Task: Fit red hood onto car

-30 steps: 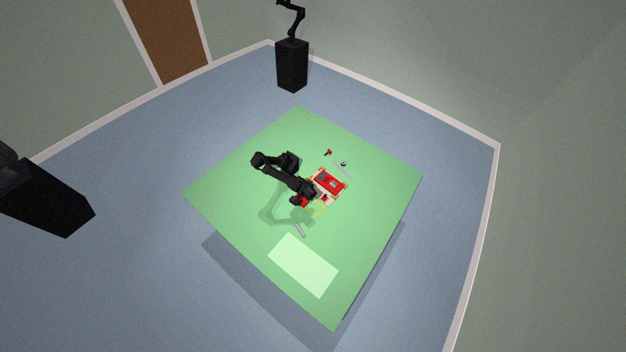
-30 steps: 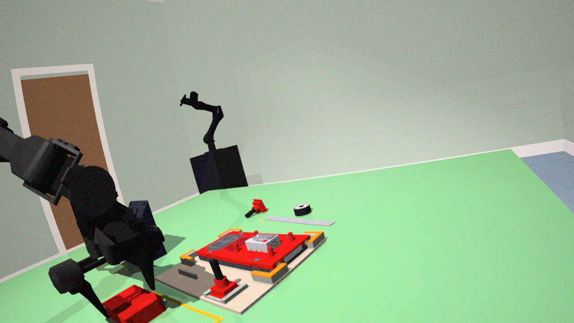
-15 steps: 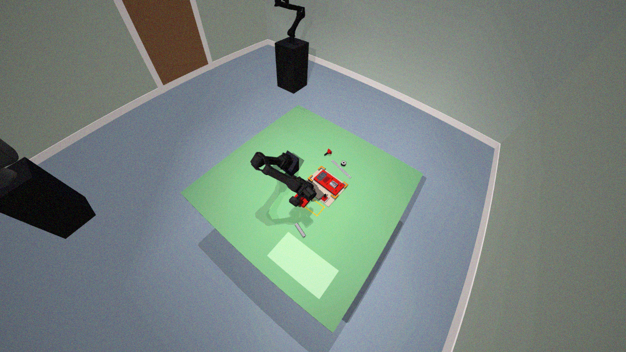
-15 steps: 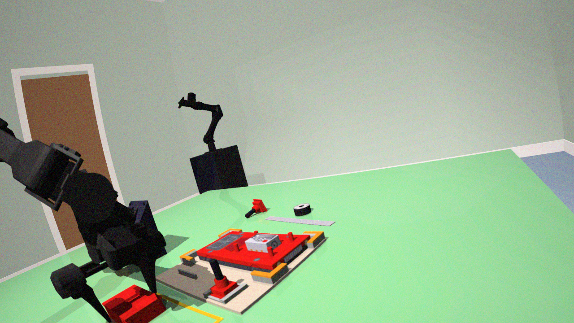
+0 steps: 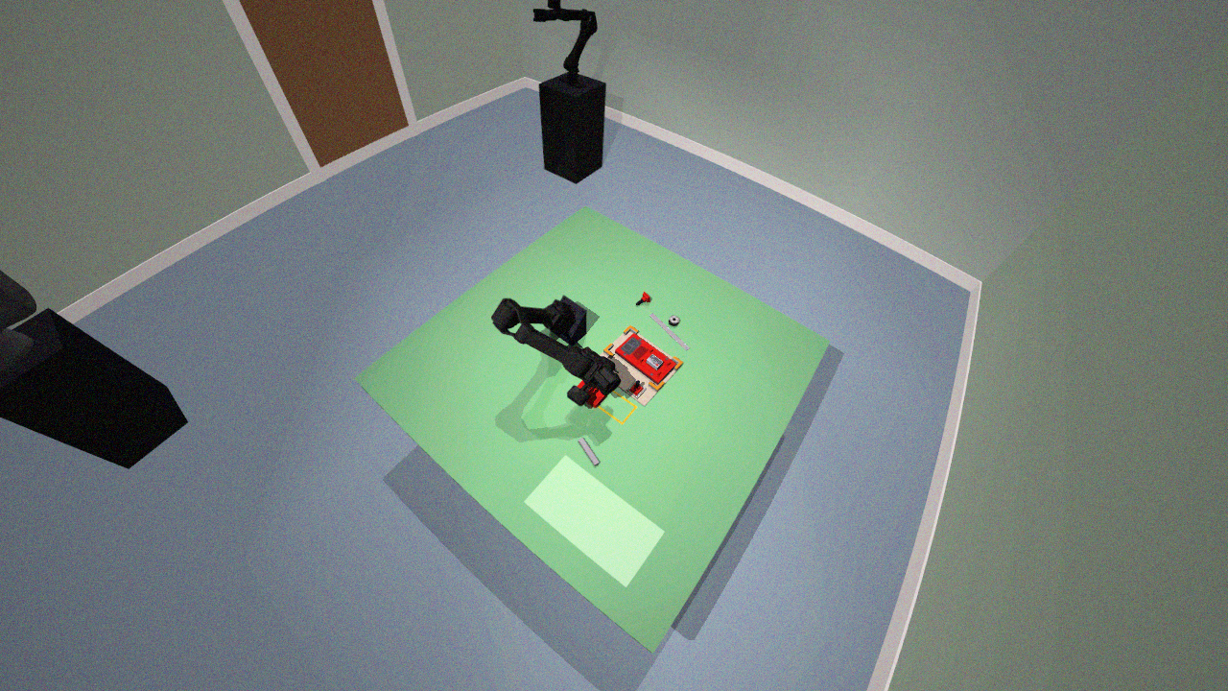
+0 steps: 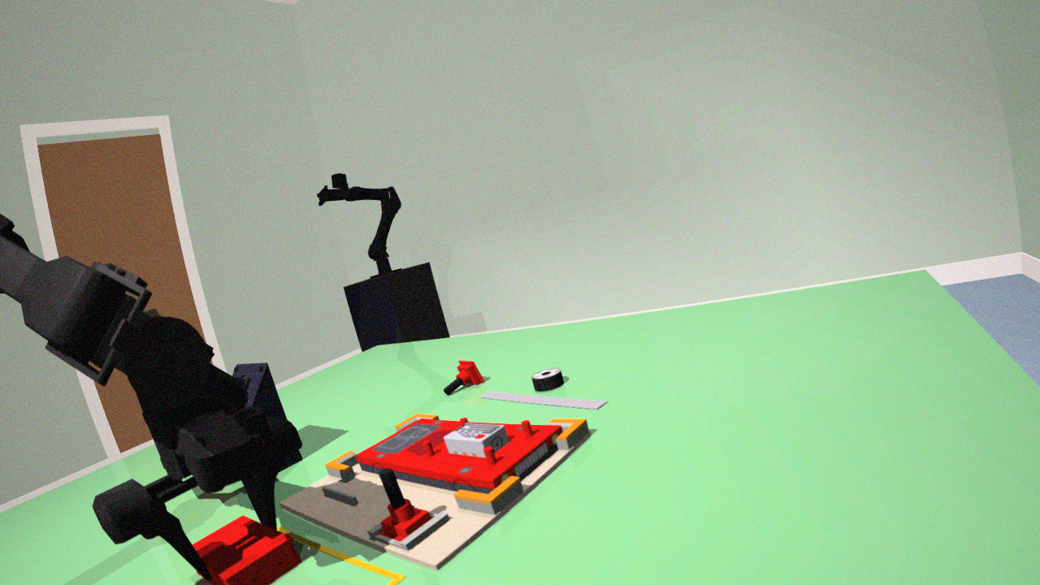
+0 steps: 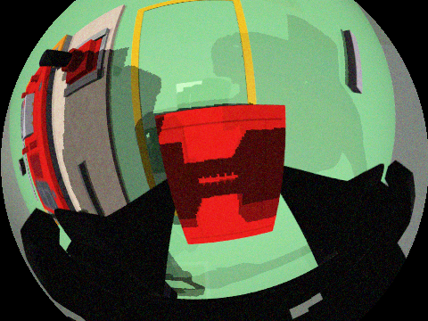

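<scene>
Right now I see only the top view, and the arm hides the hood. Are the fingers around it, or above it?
Observer: Around it. In the exterior view the fingers reach down beside the hood, one on each side.
Operator: Does the gripper press it?
Observer: I cannot tell. In the wrist view the gripper has its fingers close to the hood's two sides.
Operator: Is the car ready?
Observer: Yes. The pegs stand bare around the engine block.
</scene>
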Motion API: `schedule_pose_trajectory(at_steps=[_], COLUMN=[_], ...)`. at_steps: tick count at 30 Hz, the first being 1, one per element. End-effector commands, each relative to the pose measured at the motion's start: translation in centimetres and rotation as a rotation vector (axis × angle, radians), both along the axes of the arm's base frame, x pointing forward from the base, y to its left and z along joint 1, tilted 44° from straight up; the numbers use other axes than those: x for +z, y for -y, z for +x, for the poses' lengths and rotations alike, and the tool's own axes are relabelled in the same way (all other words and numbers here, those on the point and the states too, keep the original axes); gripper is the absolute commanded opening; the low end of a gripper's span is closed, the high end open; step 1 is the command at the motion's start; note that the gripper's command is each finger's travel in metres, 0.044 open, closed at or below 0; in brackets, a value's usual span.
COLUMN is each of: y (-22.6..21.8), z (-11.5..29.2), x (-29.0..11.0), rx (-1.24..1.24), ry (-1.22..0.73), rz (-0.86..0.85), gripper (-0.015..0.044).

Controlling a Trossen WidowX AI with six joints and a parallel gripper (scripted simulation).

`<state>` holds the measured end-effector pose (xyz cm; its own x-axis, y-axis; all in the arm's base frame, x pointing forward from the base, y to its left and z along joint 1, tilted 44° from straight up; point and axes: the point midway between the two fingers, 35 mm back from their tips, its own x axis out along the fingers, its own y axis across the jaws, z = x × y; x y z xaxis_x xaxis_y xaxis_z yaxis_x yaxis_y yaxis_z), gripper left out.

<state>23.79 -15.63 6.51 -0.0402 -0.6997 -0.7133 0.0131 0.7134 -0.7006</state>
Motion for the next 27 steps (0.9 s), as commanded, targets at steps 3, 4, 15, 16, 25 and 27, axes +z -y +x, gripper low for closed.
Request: schedule_pose_trajectory(at_steps=[3,4,15,16,25,27], y=[0.0,0.0,-1.9,-2.1,-5.0,-5.6], z=[0.0,0.0,0.1,0.2,0.3,0.4], x=[0.0,0.0,1.9,2.1,5.1,5.6], rx=[-0.001,0.0,0.0,0.0,0.0,0.0], ry=[0.001,0.0,0.0,0.0,0.0,0.0], rz=[-0.002,0.0,0.001,0.001,0.003,0.003], gripper=[0.0275,0.0249,0.0,0.0,0.0,0.0])
